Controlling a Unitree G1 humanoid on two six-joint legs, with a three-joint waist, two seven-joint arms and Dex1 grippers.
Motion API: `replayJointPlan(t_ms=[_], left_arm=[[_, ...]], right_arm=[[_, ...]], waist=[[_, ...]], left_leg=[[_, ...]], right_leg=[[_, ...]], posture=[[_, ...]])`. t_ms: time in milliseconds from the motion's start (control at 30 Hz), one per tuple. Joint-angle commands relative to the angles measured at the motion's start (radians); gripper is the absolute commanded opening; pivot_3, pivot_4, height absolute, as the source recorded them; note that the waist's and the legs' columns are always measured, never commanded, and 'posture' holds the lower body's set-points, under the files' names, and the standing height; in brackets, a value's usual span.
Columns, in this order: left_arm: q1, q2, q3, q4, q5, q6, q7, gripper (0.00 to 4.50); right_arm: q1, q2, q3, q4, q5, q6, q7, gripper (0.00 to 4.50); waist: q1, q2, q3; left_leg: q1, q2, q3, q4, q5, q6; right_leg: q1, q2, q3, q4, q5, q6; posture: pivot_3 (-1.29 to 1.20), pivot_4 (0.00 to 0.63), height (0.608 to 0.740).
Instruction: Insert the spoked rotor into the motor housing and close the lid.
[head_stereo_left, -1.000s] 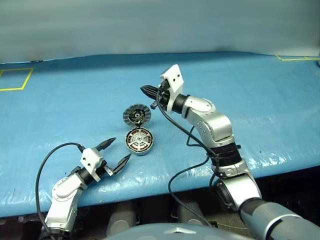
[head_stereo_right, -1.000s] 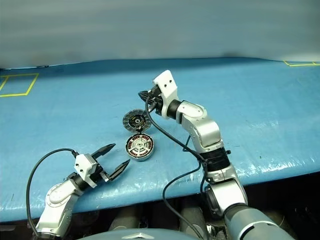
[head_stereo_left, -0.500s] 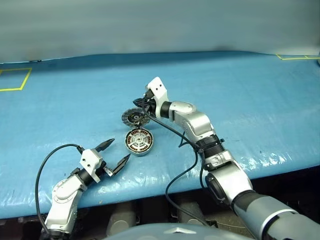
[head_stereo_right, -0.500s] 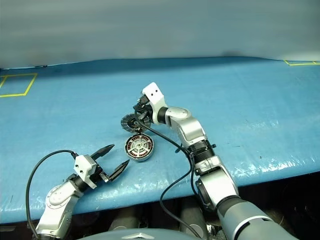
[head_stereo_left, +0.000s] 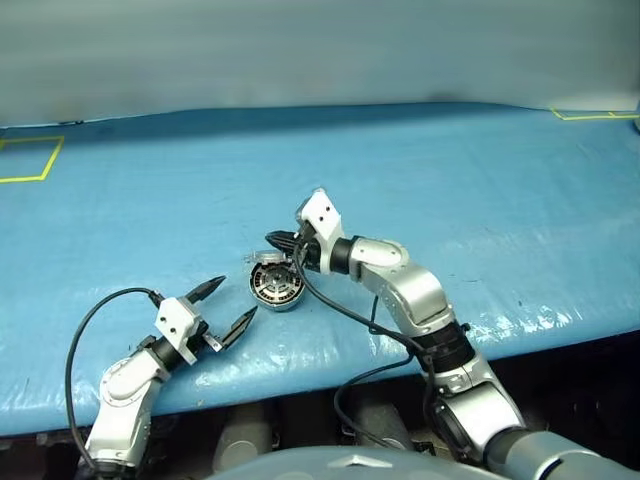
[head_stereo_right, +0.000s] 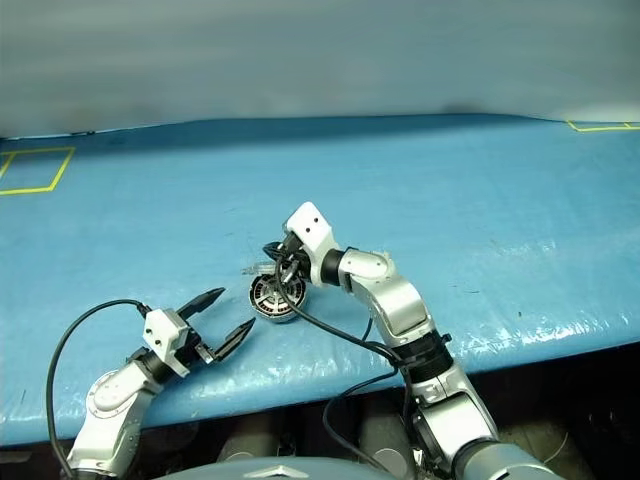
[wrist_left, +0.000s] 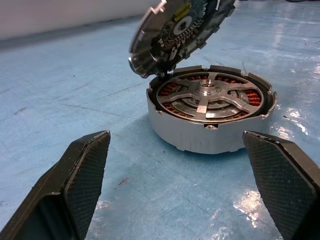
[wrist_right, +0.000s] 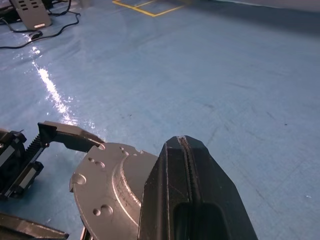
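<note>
The motor housing (head_stereo_left: 277, 287) rests on the blue table, a round silver case (wrist_left: 200, 135) with copper windings. Inside it lies the spoked rotor (wrist_left: 207, 97), silvery spokes and hub facing up. The lid (wrist_left: 172, 30) leans tilted over the housing's far rim, with its ribbed face towards the rotor. Its plain silver face (wrist_right: 110, 185) is turned to my right gripper (head_stereo_left: 272, 240). That gripper is shut, and its fingertips (wrist_right: 187, 150) lie against the lid's back. My left gripper (head_stereo_left: 238, 296) is open and empty just in front of the housing, with a finger (wrist_left: 85, 170) showing at each side.
The blue table (head_stereo_left: 450, 180) stretches wide around the parts. Yellow tape squares mark its far left (head_stereo_left: 25, 160) and far right (head_stereo_left: 595, 116) corners. The front edge (head_stereo_left: 330, 370) runs close behind my left gripper. Black cables hang from both wrists.
My right gripper came down and towards me behind the lid. The lid, which lay folded back behind the housing, now tips over it. The left gripper stayed put.
</note>
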Motion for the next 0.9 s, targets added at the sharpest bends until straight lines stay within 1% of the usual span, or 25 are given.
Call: replayJointPlan(t_ms=[33,267,533,900], left_arm=[[-0.006,0.012,0.024,-0.030,-0.012,-0.004,0.000,4.50],[-0.008,0.008,0.032,-0.037,-0.027,0.005,0.002,4.50],[-0.010,0.004,0.024,-0.041,-0.020,0.009,0.002,4.50],[-0.024,-0.005,0.011,-0.040,-0.011,0.014,-0.003,4.50]], right_arm=[[0.034,-0.001,0.021,-0.089,-0.004,0.009,-0.027,0.02],[0.106,-0.008,0.057,-0.133,0.006,0.029,-0.037,0.02],[0.145,-0.030,0.107,-0.119,-0.038,0.022,-0.061,0.02],[0.182,-0.011,0.125,-0.075,-0.040,0.015,-0.079,0.02]], waist=[[0.001,0.000,0.000],[0.002,0.000,0.000],[0.002,-0.001,0.000],[0.003,-0.001,-0.001]], left_leg=[[0.000,0.000,0.000,0.000,0.000,0.000],[0.000,0.000,0.000,0.000,0.000,0.000],[0.000,0.000,-0.001,0.000,0.000,0.000],[0.003,0.000,-0.001,0.000,0.000,0.000]], right_leg=[[0.000,0.000,0.000,0.000,0.000,0.000],[0.000,0.000,0.000,0.000,0.000,0.000],[0.000,0.000,0.000,0.000,0.000,0.000],[0.000,0.000,-0.001,0.000,-0.001,-0.001]], posture=[[0.00,0.150,0.740],[0.00,0.150,0.740],[0.00,0.150,0.740],[0.00,0.150,0.740]])
